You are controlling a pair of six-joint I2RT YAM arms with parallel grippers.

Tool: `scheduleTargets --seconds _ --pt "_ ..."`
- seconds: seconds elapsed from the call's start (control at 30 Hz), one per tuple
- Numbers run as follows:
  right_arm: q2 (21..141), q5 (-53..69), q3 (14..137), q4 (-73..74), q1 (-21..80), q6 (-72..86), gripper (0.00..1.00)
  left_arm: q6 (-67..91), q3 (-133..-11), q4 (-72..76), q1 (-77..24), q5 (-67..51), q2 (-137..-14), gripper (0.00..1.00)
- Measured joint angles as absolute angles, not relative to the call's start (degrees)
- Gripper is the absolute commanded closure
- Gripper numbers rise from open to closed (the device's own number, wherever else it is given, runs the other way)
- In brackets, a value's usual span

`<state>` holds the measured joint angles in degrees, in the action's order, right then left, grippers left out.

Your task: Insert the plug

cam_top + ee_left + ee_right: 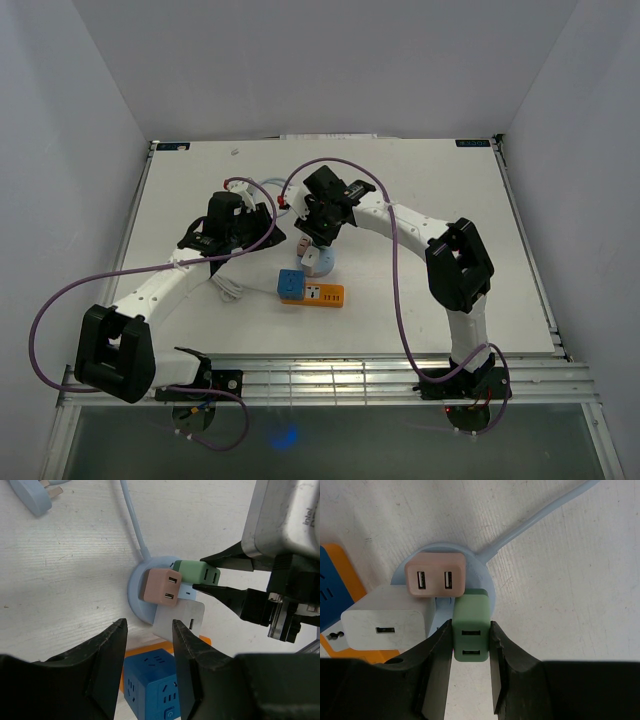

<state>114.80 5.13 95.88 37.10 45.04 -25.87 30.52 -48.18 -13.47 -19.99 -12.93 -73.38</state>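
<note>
Insertion step: the right gripper [470, 630] has its jaws clamped on the green plug [471, 611] at the round blue socket hub [480, 572]; whether it's seated is unclear. The left gripper [149, 625] hovers above, jaws part-open and empty. Next move probably needs a straight press down.

Your right claw [470, 628] grips the green plug [471, 607] in a crowded spot. The pink adapter [435, 574] sits just beyond the plug's far end, and the white adapter [385, 620] stands just beside one finger, both on the round base [489, 582]. On the plug's other side the desk [570, 605] lies bare, crossed only by the pale cable [540, 515]. Your left claw [149, 630] hangs open above the blue cube [150, 682], near the orange strip [326, 295] and the right claw.
</note>
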Motion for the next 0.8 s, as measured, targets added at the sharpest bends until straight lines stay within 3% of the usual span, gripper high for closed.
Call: scheduleTargets --seconds 0.8 --pt "116.0 5.2 97.6 40.2 45.0 -23.3 0.92 30.0 -48.2 -13.5 -20.0 -13.0 -72.6 0.5"
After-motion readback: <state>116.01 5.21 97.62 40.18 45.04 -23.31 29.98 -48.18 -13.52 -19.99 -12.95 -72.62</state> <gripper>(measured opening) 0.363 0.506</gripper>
